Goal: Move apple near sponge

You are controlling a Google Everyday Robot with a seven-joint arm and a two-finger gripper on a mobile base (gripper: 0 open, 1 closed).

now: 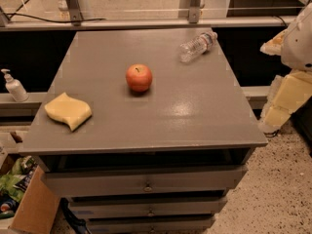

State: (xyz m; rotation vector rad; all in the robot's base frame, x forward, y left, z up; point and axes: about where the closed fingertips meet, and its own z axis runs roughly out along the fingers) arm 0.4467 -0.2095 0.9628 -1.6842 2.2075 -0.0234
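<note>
The red-orange apple (139,77) stands upright near the middle of the grey table top (195,111). The pale-yellow sponge (68,110) lies flat near the table's front left corner, well apart from the apple. My gripper (288,84) is at the right edge of the view, off the table's right side and well above its top. It is far from the apple and holds nothing that I can see.
A clear plastic bottle (197,46) lies on its side at the table's back right. A soap dispenser (13,86) stands on a ledge to the left. Drawers (146,184) are below the top, and a cardboard box (24,211) sits on the floor at lower left.
</note>
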